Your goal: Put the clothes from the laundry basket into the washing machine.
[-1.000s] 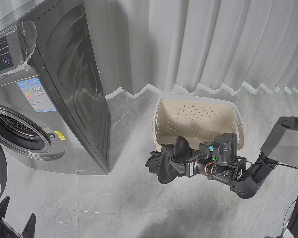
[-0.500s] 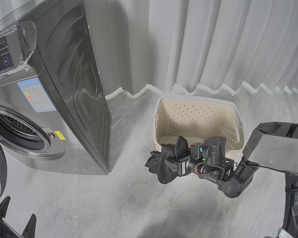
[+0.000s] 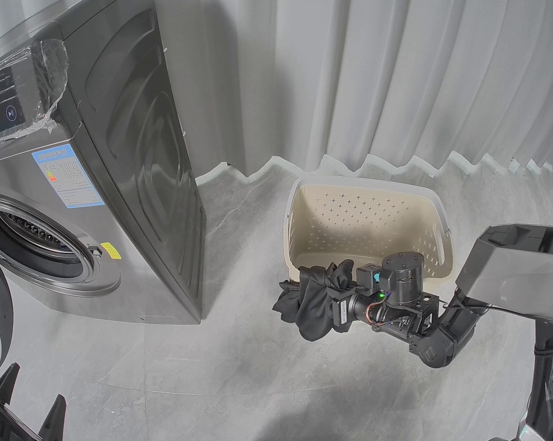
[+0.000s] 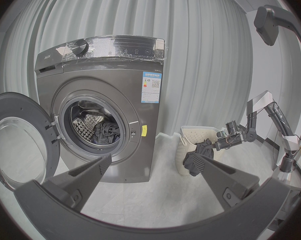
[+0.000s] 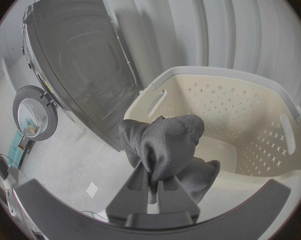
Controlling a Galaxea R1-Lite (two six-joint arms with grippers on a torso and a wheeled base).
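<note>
- Your right claw [image 5: 153,175] is clenched on a dark cloth [image 5: 167,144]. Its two fingers [image 5: 134,190] stand almost together, with a fold of the cloth pinched between them.
- The dark cloth [image 3: 310,304] bulges above the fingertips, and more of it hangs down below them. In the head view you find the right claw [image 3: 336,304] pointing sideways toward the washing machine [image 3: 129,154], with the cloth hanging off the floor [image 3: 227,369].
- The cloth is at the near corner of the basket [image 3: 362,183], the corner on the machine's side. Most of it hangs outside the rim. You cannot tell if it touches the rim.
- The basket [image 5: 224,72] is cream, with star-shaped holes in its walls. It stands on the floor, in front of the white curtain [image 3: 380,62] and apart from the machine.
- Your left claw [image 4: 150,160] is spread wide and holds nothing. It is held well up, in front of the washing machine [image 4: 100,84], well apart from the basket [image 4: 187,130].
- The round door [image 4: 20,137] of the machine is swung fully open. Inside the drum lie some dark clothes [image 4: 105,132].
</note>
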